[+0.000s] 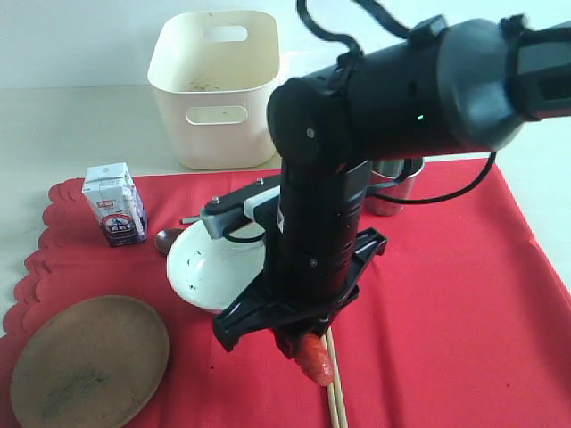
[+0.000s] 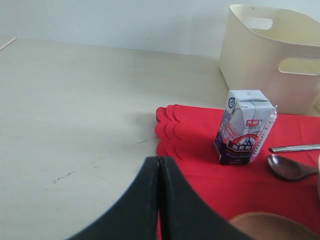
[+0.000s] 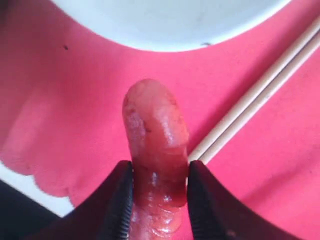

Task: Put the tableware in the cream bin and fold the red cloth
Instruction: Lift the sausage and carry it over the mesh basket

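Reaching steeply down over the red cloth (image 1: pixel 446 294), the right arm (image 1: pixel 317 241) pinches a toy sausage (image 3: pixel 157 145) in its jaws, just beside the chopsticks (image 3: pixel 255 92) and bowl (image 1: pixel 210 267); the left jaws sit pressed together above the worktop (image 2: pixel 75 110).

Shows left gripper (image 2: pixel 159 167), jaws pressed together, by the scalloped edge of the red cloth (image 2: pixel 200 165). Shows milk carton (image 2: pixel 245 127) upright near that edge, dark spoon (image 2: pixel 287 167) and steel knife (image 2: pixel 295 148) beside it. Shows cream bin (image 2: pixel 272 57) on the worktop (image 2: pixel 75 110), past the cloth's edge.

I see a pale surface (image 1: pixel 53 134) carrying two things directly: the cream bin (image 1: pixel 178 134), upright, and the red cloth (image 1: pixel 446 294) spread flat just beside it, its scalloped edge toward the exterior view's left.
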Tool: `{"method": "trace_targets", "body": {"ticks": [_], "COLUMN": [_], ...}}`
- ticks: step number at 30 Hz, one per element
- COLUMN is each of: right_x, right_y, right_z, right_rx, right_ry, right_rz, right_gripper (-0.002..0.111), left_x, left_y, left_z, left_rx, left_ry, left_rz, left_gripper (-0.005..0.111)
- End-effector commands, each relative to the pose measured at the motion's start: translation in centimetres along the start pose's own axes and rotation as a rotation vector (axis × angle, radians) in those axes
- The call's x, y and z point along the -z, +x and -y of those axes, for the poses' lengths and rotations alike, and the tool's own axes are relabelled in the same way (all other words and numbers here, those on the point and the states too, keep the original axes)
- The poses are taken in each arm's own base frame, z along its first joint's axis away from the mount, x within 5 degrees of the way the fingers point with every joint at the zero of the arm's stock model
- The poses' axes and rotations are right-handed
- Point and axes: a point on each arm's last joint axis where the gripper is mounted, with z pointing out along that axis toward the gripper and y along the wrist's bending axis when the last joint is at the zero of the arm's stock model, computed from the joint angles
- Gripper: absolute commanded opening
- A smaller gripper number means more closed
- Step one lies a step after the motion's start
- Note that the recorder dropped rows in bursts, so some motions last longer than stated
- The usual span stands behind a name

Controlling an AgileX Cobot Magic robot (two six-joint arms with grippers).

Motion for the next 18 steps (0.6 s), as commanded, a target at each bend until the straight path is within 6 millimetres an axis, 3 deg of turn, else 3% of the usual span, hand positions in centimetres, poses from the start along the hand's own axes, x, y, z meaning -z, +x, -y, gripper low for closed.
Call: {"method": "trace_targets", "body": {"ticks": [1,10,18], "right_x": [3.4,9.6,15.4], "right_y": [0.8,3.1,5.3], "right_z": [-0.4,-0.8,0.2], "right_rx": [0.013,0.047,0.116], "right_ry": [-0.029,-0.071,0.051], "right_rz": [0.100,0.328,0.532], "right_gripper": [0.006,0.006,0.006], "left_x": [0.0,0.0,0.0], "left_y": [0.0,0.0,0.0], "left_z": [0.0,0.0,0.0], "left_rx": [0.003,0.003,0.001], "left_ry": [0.000,0.000,0.000], "left_rz": [0.015,0.015,0.015], "left_gripper": [0.000,0.000,0.000]}}
